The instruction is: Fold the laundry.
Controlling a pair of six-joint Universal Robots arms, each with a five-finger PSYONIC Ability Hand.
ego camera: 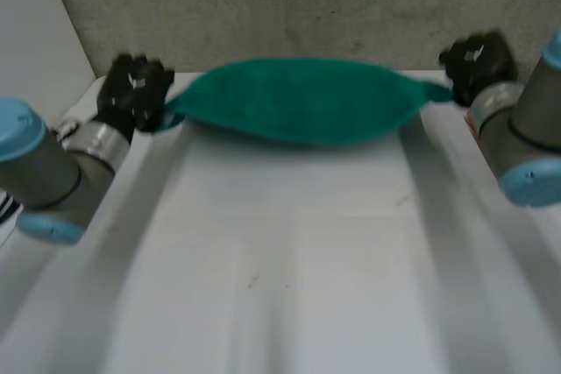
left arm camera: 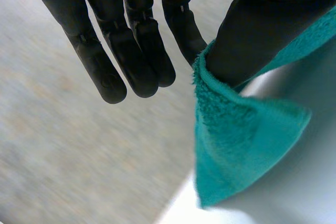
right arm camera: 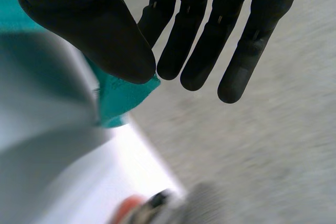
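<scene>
Both ends of the green towel, stretched above the worktop's far edge, are pinched between thumb and fingers: left hand on one, right hand on the other. Folding seems barely begun; laying flat and folding remain.

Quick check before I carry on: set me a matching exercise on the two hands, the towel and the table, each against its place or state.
Things:
1 left hand
2 right hand
3 green towel
4 table

States:
A white, below the cloth
B pinches the towel's right end
C stretched between both hands
D pinches the towel's left end

Pairs: 1-D; 2-B; 3-C; 4-A
</scene>
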